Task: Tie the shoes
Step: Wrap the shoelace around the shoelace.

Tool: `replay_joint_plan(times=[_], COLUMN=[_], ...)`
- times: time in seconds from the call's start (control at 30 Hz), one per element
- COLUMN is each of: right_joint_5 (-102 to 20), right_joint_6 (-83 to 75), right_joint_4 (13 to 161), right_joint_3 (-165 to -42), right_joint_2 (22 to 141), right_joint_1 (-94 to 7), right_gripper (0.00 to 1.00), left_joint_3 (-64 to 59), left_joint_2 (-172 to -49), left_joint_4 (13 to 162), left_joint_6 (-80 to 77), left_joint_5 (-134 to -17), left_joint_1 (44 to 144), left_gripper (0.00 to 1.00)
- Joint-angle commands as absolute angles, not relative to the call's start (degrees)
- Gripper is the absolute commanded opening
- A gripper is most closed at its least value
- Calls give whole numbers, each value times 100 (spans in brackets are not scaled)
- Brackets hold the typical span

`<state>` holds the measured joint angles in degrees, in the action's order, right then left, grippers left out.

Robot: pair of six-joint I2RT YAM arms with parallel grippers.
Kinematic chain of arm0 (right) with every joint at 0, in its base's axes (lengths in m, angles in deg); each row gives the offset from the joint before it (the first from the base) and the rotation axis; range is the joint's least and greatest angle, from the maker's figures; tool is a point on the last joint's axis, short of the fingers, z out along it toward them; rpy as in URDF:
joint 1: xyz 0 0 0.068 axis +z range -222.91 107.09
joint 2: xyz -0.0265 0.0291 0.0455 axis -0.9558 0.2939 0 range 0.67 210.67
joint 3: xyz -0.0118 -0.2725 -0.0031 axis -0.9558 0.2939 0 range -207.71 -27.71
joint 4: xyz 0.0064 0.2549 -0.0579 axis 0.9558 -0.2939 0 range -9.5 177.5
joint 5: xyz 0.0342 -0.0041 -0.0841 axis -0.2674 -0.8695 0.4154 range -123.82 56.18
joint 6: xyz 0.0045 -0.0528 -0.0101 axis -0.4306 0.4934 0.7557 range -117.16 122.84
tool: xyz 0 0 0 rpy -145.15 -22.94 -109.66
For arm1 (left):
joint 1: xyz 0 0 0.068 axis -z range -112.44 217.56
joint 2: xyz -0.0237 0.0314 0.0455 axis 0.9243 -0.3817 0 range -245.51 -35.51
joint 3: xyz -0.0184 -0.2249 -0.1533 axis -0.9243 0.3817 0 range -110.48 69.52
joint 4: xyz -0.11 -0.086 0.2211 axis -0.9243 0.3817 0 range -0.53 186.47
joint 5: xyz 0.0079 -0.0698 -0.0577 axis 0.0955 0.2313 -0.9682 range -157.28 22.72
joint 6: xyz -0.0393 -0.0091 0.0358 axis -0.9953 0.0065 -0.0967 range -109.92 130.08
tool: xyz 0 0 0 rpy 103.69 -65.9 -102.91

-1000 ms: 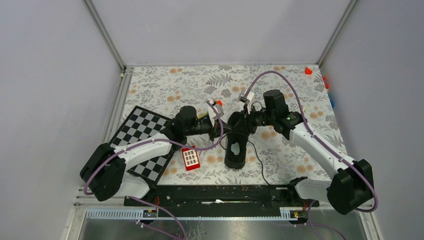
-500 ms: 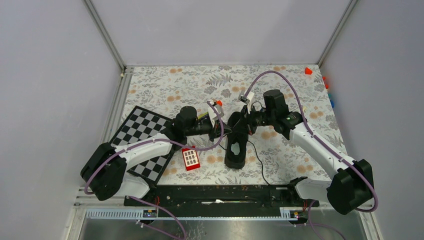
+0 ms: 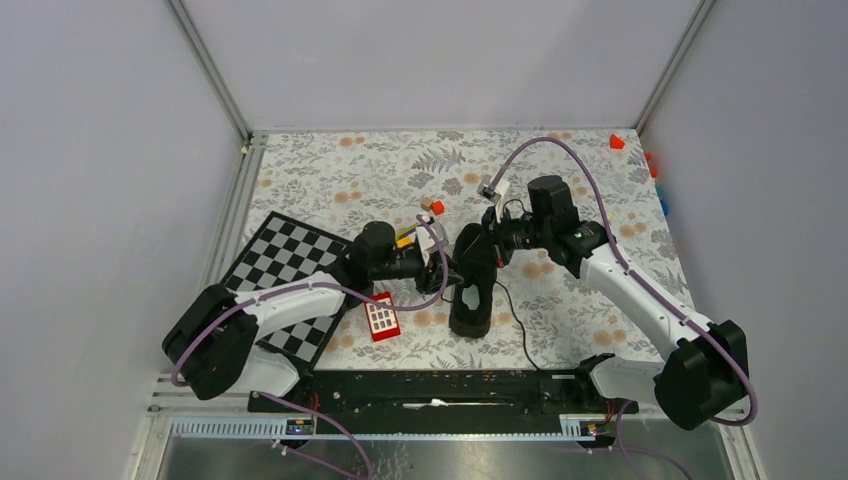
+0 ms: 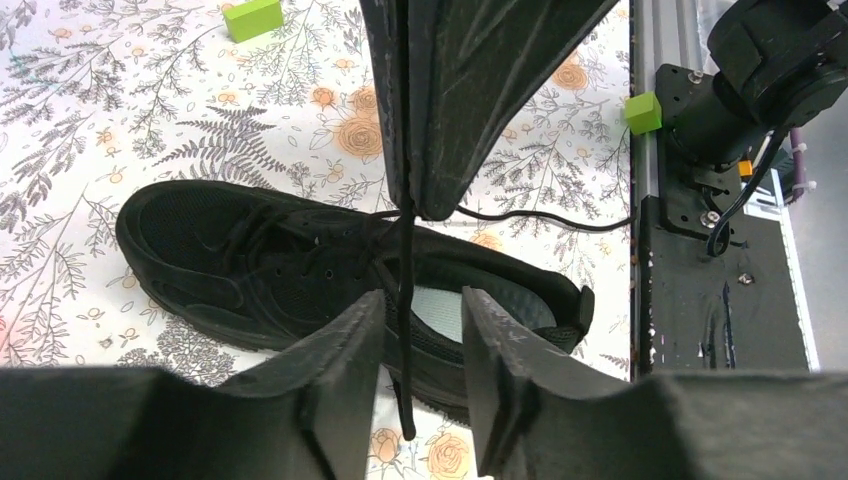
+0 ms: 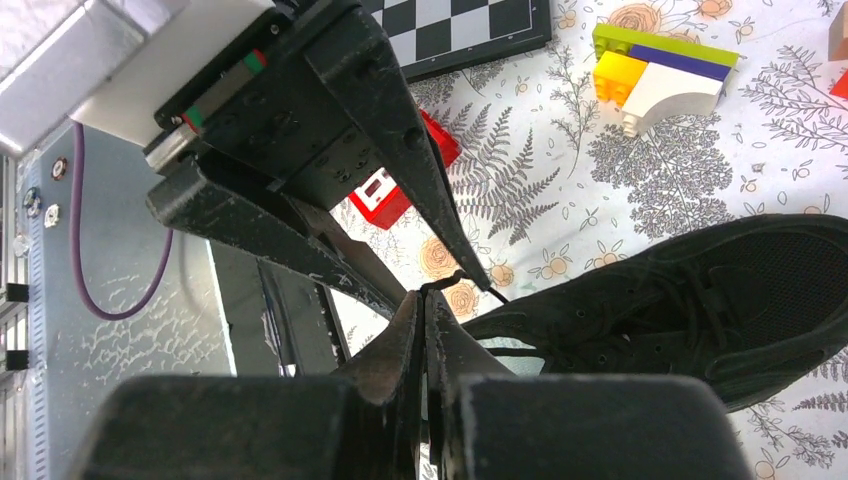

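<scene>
Right end effector [image 5: 422,305] pinching lace [image 4: 403,250]; left end effector [image 4: 418,315] spread around it, above shoe [image 4: 250,255].

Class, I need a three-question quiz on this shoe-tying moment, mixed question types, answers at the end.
1. True or false: the right gripper is shut on a lace of the sneaker.
2. The left gripper is: A open, lace between its fingers; B shut on the lace; C shut on the sneaker.
3. Fill in: in the top view, the chessboard lies on the ____ side of the sneaker.
Key: 1 true; 2 A; 3 left.
</scene>
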<state>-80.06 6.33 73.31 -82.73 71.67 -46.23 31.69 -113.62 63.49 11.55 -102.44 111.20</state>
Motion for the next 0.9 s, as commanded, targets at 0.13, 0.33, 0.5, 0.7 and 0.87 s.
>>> replay_joint_plan(times=[0.13, 0.33, 0.5, 0.7, 0.87], right_joint_5=[-8203, -8216, -8164, -8177, -8188], right_joint_6=[461, 446, 458, 477, 471], right_joint_4=[7502, 7509, 7490, 7475, 7515], right_joint_3=[-8488, -8512, -8461, -8443, -8431], right_joint_2=[7001, 7004, 6960, 6990, 7036], right_joint_1=[-4592, -4592, -4592, -4592, -4592], right_gripper=[0, 0, 0, 0, 0], left_joint_3=[3362, 3500, 3936, 4191, 4227], left_joint_2=[-11711, -12303, -12158, -10979, -10590], left_joint_4=[5111, 3322, 2398, 4231, 4909], left_joint_6=[1032, 411, -2, 542, 826], left_joint_5=[-9518, -9350, -8874, -8562, -8166], left_joint_1=[11430, 11590, 11588, 11596, 11592], left_gripper=[46, 45, 47, 76, 74])
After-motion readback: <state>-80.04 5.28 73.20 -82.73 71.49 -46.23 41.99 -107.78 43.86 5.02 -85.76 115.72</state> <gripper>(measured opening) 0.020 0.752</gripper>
